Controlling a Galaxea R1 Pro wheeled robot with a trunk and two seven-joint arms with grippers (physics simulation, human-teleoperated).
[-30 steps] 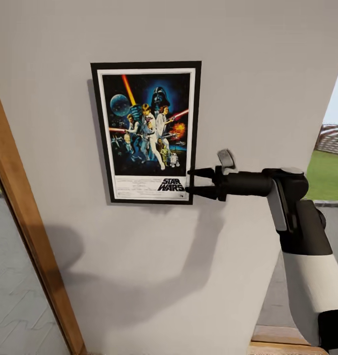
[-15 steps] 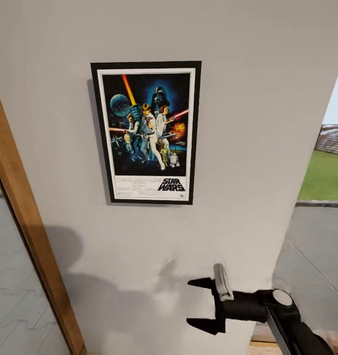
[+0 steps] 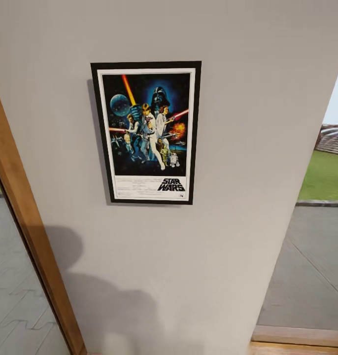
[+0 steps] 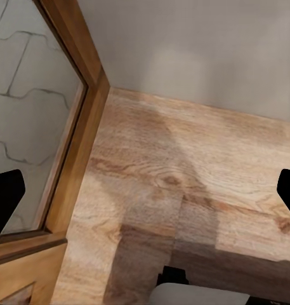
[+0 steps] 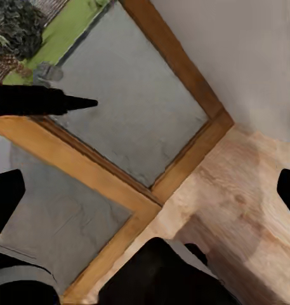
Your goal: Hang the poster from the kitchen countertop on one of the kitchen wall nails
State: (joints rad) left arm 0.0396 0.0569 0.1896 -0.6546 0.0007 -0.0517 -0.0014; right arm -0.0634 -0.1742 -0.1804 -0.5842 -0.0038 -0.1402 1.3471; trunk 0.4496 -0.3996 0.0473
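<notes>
Pincers are hanging low and empty: the left pincer (image 4: pixel 145 190) is showing its dark fingertips wide apart at the frame edges above the wooden floor (image 4: pixel 183 178), and the right pincer (image 5: pixel 145 190) is likewise spread with nothing between its tips, pointing down at a wooden door frame (image 5: pixel 183 159). Farther out, the poster (image 3: pixel 146 132) is sitting flat and upright against the pale wall (image 3: pixel 248 98), apparently hanging. It is looking like a thin, stiff, light panel; gripping its black frame edge would likely be safest, since the glossy face may be slipping.
</notes>
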